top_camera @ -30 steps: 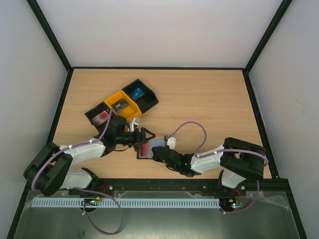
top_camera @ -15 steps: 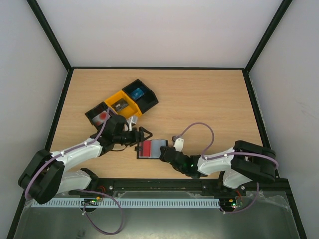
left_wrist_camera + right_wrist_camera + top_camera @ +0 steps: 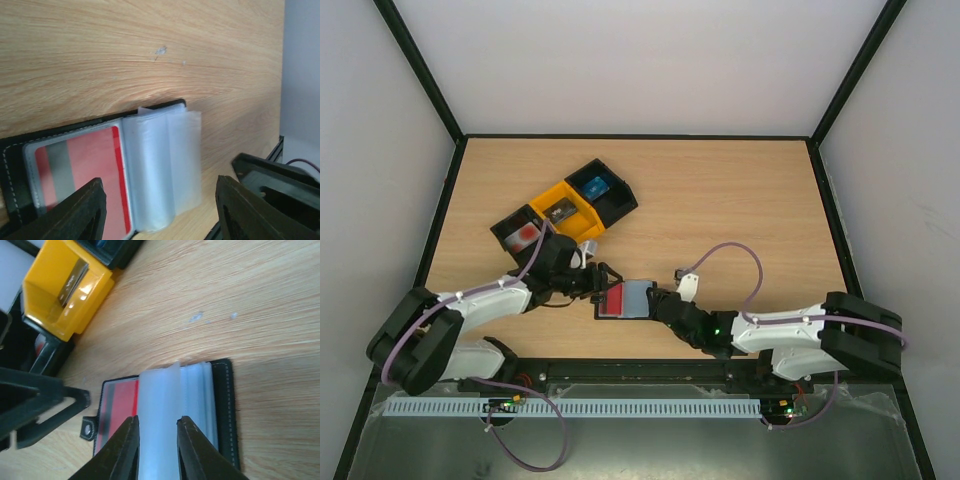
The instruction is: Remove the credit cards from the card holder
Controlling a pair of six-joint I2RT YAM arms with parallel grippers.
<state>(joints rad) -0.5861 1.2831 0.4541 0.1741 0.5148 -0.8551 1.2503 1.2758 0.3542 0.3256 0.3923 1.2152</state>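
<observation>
One red credit card shows in the open card holder, which lies flat on the table at lower centre of the top view, just below the row of bins. The right gripper is slightly open just off the holder's clear sleeves, pinching nothing. The left gripper is spread wide over the holder's card side, gripping nothing.

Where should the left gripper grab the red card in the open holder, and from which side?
Probably the red card's edge by the fold, from above. It lies flat in the card holder, outer edges framed in black, while the clear sleeves lie loose beside it.
</observation>
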